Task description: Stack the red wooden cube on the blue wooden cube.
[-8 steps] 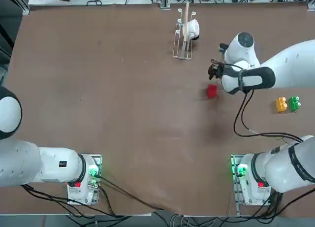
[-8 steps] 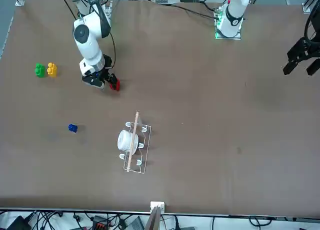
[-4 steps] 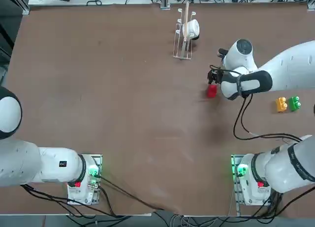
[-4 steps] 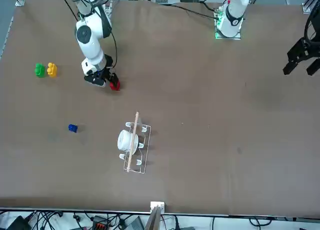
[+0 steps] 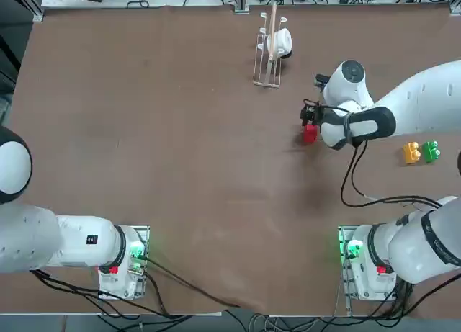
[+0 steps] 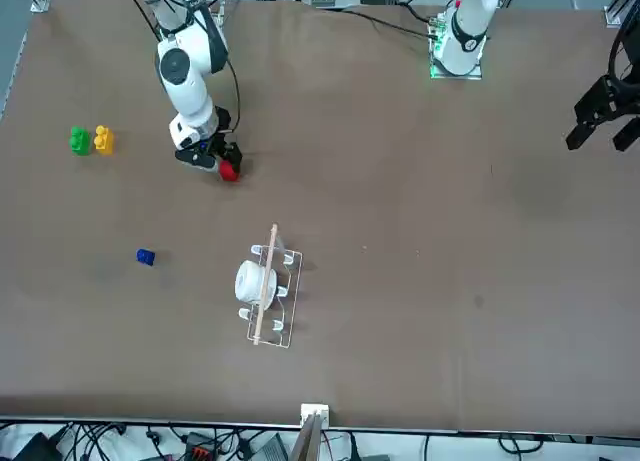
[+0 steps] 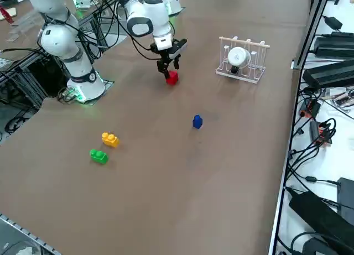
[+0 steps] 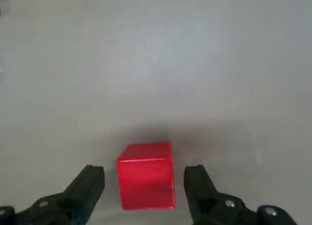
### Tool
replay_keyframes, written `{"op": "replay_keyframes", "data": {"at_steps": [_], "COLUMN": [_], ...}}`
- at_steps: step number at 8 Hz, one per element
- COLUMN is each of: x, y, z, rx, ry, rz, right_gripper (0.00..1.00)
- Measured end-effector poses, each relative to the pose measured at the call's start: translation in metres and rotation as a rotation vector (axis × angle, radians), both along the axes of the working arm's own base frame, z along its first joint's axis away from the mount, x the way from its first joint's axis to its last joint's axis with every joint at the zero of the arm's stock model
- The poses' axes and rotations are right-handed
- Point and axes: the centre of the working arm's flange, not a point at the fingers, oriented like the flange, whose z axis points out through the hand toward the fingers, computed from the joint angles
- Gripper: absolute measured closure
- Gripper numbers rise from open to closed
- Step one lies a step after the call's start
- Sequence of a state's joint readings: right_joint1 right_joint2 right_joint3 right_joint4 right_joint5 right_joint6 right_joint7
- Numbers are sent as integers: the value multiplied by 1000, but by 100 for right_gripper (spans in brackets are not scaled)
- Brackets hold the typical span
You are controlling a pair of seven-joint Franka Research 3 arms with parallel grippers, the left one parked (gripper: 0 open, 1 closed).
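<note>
And here's the tool (image 8: 144, 178), spread wide, likely to leave room on both sides of the red cube (image 8: 147, 182) sitting between its fingertips, ungripped! The blue cube (image 7: 197, 121) waits well apart from it, presumably left free as the base.

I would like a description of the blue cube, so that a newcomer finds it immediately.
On the brown table, look for the white wire rack. In the right side view, the small dark-blue cube sits below and left of it. Unlike the red cube, it has no gripper above it.
</note>
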State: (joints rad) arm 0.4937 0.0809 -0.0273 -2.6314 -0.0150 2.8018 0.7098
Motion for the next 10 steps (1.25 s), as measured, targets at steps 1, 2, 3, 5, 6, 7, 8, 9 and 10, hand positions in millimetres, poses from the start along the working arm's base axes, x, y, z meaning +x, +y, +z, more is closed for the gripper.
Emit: {"op": "replay_keyframes", "data": {"at_steps": [1,2,3,5,6,7,8,9,10], "x": [-1,-2,-3,-3,-4,-4,-4,-4,-4], "y": [0,0,0,0,0,0,0,0,0], "z": [-4,-8,-10,-16,-19,-24,-27,-29,-31], "rx": [-4,-8,-12,-13,-13,-15,-14,-12,-11], "ry": [8,15,21,23,22,24,23,18,15], "rz": [1,2,3,4,5,6,6,9,12], "right_gripper": [0,0,0,0,0,0,0,4,6]}}
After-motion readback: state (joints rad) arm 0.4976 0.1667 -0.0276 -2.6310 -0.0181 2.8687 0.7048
